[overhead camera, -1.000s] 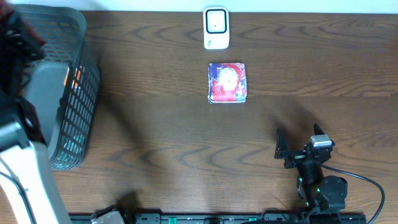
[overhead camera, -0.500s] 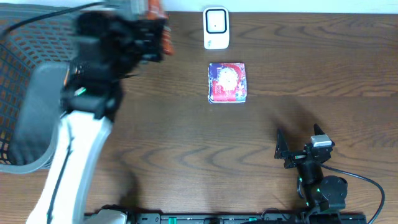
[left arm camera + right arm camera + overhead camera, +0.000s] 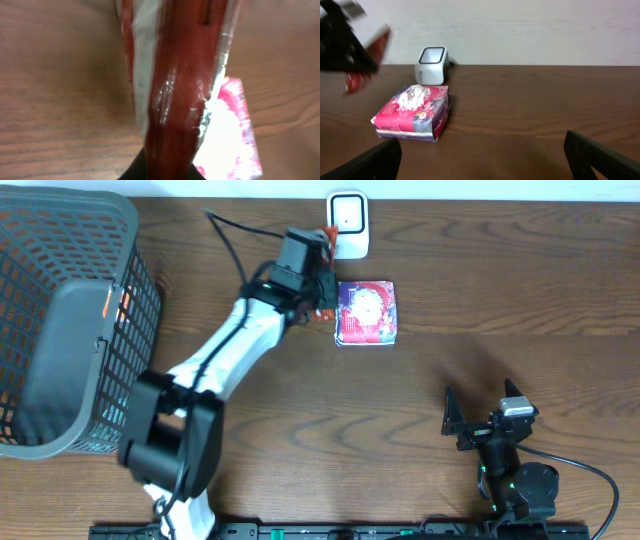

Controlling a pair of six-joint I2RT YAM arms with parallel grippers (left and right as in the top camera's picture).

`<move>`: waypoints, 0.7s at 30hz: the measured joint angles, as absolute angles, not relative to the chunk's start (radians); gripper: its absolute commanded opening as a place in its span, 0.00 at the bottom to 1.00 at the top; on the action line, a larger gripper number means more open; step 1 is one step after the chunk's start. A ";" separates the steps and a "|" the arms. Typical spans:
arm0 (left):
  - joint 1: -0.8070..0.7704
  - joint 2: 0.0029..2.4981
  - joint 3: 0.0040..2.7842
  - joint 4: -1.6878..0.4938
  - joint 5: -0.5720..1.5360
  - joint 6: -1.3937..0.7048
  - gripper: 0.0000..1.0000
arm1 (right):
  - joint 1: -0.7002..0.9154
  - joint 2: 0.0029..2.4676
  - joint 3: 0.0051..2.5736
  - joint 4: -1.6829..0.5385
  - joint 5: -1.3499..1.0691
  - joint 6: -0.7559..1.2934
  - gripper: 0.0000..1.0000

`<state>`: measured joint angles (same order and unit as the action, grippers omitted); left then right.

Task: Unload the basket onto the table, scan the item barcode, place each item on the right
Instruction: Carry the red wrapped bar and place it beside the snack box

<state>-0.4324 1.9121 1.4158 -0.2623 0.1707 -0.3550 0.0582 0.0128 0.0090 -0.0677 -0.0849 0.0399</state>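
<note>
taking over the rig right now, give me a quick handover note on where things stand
Left gripper: shut on a red packet, held in the air just in front of the scanner, left of the pink box.
Right gripper: open, empty, parked at the front right of the table.
The basket sits far left.
Done: packet lifted and brought to the scanner.
Left: set it down beside the pink box and scan its barcode; no sign of a scan here.

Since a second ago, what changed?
The left end effector swung from the basket across toward the scanner, carrying a red packet, and now holds it beside the pink box. Box, scanner and the open right end effector stayed put.
</note>
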 measured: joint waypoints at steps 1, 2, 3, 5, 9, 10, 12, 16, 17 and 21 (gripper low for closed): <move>-0.440 1.930 1.416 -0.265 0.158 -0.363 0.21 | 0.058 0.013 0.009 -0.068 -0.085 0.040 0.99; -0.447 1.945 1.416 -0.268 0.145 -0.368 0.21 | 0.058 0.013 0.009 -0.068 -0.085 0.040 0.99; -0.452 1.956 1.416 -0.276 0.130 -0.368 0.22 | 0.058 0.013 0.009 -0.068 -0.085 0.040 0.99; -0.456 1.967 1.415 -0.291 0.102 -0.370 0.33 | 0.058 0.013 0.009 -0.068 -0.085 0.040 0.99; -0.451 1.968 1.415 -0.291 0.067 -0.375 0.36 | 0.058 0.013 0.009 -0.068 -0.085 0.040 0.99; -0.450 1.968 1.415 -0.292 0.063 -0.374 0.37 | 0.058 0.013 0.009 -0.068 -0.085 0.040 0.99; -0.450 1.967 1.415 -0.290 0.054 -0.375 0.41 | 0.058 0.013 0.009 -0.068 -0.085 0.040 0.99; -0.442 1.939 1.415 -0.281 0.048 -0.373 0.45 | 0.058 0.013 0.009 -0.068 -0.085 0.040 0.99; -0.436 1.916 1.415 -0.279 0.048 -0.373 0.46 | 0.058 0.013 0.009 -0.068 -0.085 0.040 0.99; -0.381 1.763 1.414 -0.270 0.049 -0.370 0.54 | 0.058 0.013 0.009 -0.068 -0.085 0.040 0.99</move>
